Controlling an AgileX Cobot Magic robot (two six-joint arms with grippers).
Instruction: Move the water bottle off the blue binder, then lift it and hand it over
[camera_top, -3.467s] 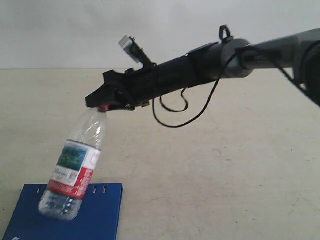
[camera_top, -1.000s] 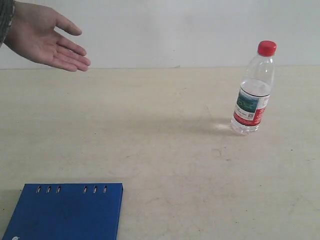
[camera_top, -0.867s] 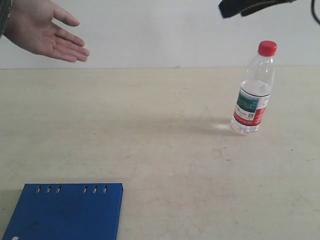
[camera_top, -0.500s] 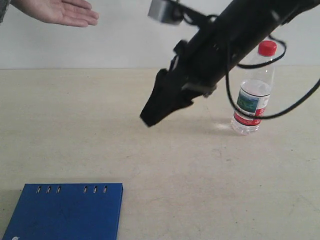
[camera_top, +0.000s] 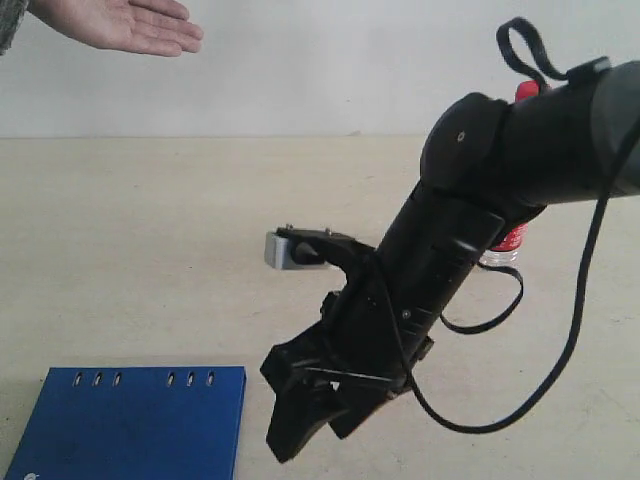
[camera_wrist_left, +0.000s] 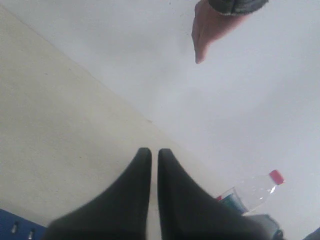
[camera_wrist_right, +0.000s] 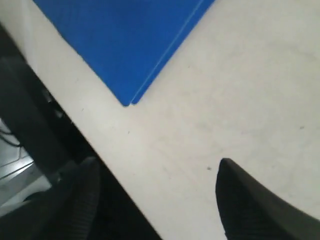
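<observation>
Nearest, at the lower left of the exterior view, the binder (camera_top: 140, 425) lies flat on the bench (camera_top: 200, 230), its punched edge turned away from the camera. Just beside its right edge the right hand (camera_top: 310, 440) points steeply down, close over the bench. Its wrist view shows the two fingers spread wide with nothing between them, and the binder's corner lies ahead, near the bench's front lip. The left hand (camera_wrist_left: 150, 160) shows only in its own camera, fingers pressed together and empty, looking across the bench.

Farther back on the right, the bottle (camera_top: 526, 91) stands on the bench, well apart from the binder and mostly hidden behind the right arm. Only its red cap and a strip of label show. Farthest, at the upper left, a person's palm (camera_top: 130, 25) is held open.

So the bottle is off, and the step in hand looks like taking up the binder. A flat cover gives the fingers little to bite. I would keep them wide, bring one tip low against the near edge or corner, and close only once it is under the cover. A pinch well in from the corner should stop the binder swinging on the way to the palm.
</observation>
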